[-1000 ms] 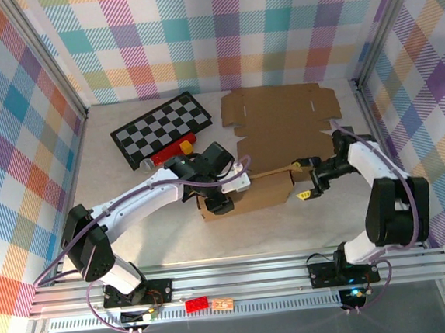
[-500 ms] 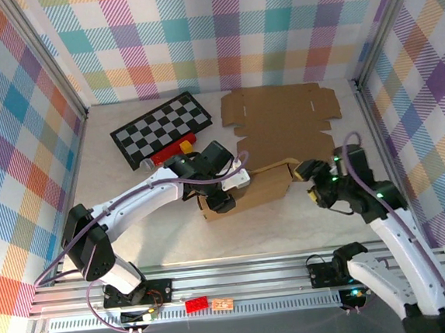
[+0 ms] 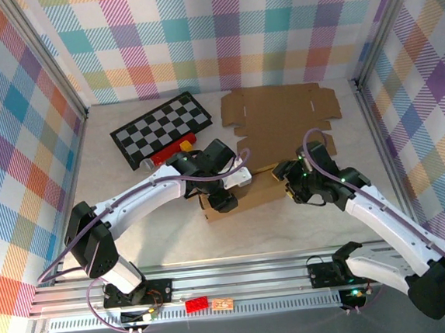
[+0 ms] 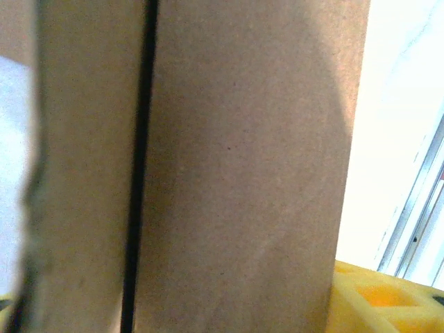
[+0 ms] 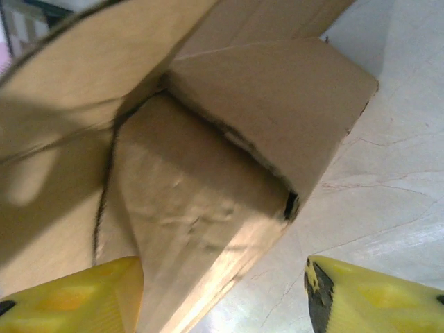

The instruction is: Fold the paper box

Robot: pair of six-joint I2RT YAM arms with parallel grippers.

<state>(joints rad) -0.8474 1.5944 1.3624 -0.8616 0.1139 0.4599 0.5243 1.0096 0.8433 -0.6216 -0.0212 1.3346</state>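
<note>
Right pincer [image 5: 222, 284] spread around one end of the half-folded cardboard box [image 3: 260, 193], left pincer [image 3: 222, 201] against its other end, grip impossible to tell, box lying on the tabletop [image 3: 166, 234] between them, flat cardboard sheet [image 3: 281, 118] and checkered board [image 3: 161, 127] beyond

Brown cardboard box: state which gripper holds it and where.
The left gripper seems clamped on the left end wall of the brown cardboard box; the right gripper straddles its right corner, open.

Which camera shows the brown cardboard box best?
Top external: most of the brown cardboard box shows, flat back panel and folded front. Left wrist shows a blurred panel close-up; right wrist, one folded corner.
</note>
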